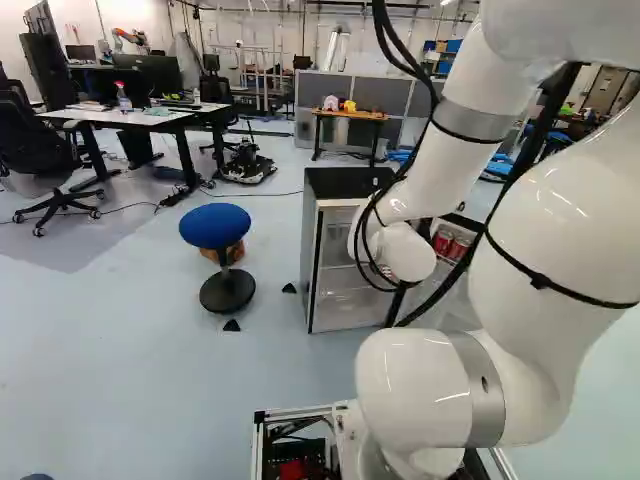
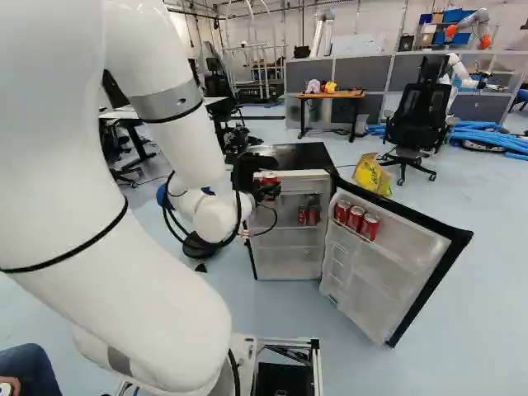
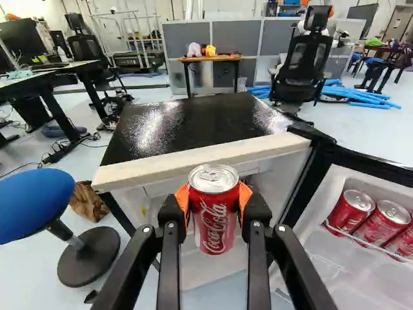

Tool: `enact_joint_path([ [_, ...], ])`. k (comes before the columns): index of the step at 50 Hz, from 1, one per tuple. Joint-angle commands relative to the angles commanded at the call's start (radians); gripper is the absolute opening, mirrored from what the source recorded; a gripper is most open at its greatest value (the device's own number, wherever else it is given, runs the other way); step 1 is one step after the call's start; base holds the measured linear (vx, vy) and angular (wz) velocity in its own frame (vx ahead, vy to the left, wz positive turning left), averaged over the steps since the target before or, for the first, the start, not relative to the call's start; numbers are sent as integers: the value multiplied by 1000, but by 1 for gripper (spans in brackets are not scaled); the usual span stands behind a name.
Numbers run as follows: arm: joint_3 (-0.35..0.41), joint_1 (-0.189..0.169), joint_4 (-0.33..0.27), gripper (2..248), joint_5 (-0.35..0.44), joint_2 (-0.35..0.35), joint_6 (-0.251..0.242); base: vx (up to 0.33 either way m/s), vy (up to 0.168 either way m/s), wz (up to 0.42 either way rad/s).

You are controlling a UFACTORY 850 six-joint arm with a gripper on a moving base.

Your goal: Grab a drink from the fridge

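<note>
Black claw [image 2: 268, 181] grips a red can [image 3: 214, 219].
I hold it upright by the open fridge [image 3: 187, 126], three cans [image 2: 355, 219] in its door [image 2: 400, 268].

The arm [image 1: 540, 220] is glossy white, built of thick, rounded tubes with bulbous joints. A silver-grey band [image 1: 478, 390] with a small dark hole rings the near, low joint; a matt grey collar [image 1: 475, 121] circles the farther tube. Thin black straps [image 1: 541, 282] wrap the white shell, one knotted, and black cables [image 1: 387, 50] loop loosely near the wrist. The gripper [image 2: 268, 188] is black, with slim paired bars, round screw heads [image 3: 256, 224] at the pivots and bright orange pads [image 3: 244, 196]. The base has a silver metal frame [image 2: 285, 340].
</note>
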Motion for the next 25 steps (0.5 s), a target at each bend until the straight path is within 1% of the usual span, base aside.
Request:
enact_joint_path([
  [25,-39,19,36,96,-59,31,0,0,0,0],
])
